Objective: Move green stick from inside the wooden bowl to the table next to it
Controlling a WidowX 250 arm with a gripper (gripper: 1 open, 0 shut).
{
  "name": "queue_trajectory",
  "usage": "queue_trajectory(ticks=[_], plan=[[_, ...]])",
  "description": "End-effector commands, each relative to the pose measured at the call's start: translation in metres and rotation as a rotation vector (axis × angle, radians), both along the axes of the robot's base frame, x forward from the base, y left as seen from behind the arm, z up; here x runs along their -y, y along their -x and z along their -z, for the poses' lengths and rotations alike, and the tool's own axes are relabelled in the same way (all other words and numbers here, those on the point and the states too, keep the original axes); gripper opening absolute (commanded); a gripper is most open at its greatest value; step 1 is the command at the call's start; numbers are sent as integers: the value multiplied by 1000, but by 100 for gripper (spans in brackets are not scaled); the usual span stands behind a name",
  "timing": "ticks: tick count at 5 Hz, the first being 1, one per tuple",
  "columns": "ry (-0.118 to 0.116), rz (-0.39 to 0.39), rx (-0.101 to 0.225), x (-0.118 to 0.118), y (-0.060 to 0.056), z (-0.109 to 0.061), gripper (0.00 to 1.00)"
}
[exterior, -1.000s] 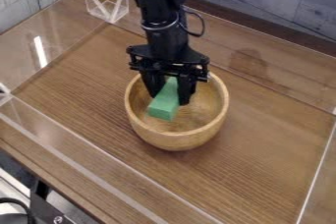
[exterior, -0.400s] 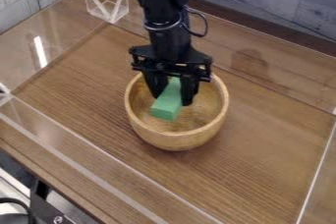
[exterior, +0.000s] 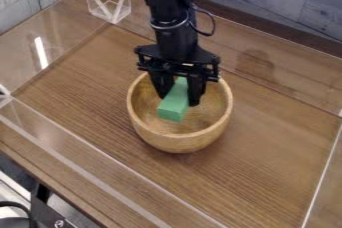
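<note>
Pincer (exterior: 175,87) — shut on green stick (exterior: 173,105), wooden bowl (exterior: 179,130) below, brown table (exterior: 266,152)

My brown wood-grain table (exterior: 83,122) is spreading out beneath everything, its boards running clear to the pale edging, and it is carrying my round, light tan bowl (exterior: 150,138), which is sitting upright near its middle.

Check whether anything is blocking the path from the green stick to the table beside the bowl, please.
Yes, the thick wall of the wooden bowl: it rings the green stick on the sides in view. Beyond that wall, nothing visible blocks the table.
</note>
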State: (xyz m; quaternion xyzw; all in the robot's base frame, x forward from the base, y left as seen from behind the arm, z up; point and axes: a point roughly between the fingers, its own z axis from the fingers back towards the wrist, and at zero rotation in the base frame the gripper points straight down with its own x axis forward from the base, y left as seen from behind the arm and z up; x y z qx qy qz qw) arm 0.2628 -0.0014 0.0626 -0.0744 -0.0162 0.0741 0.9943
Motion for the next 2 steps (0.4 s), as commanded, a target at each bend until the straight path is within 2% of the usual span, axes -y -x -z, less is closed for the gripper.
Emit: queue_trajectory(ticks=[1, 2], plan=[[-3, -16, 58, 1, -10, -15, 0], [5, -25, 62, -2, -11, -22, 0]])
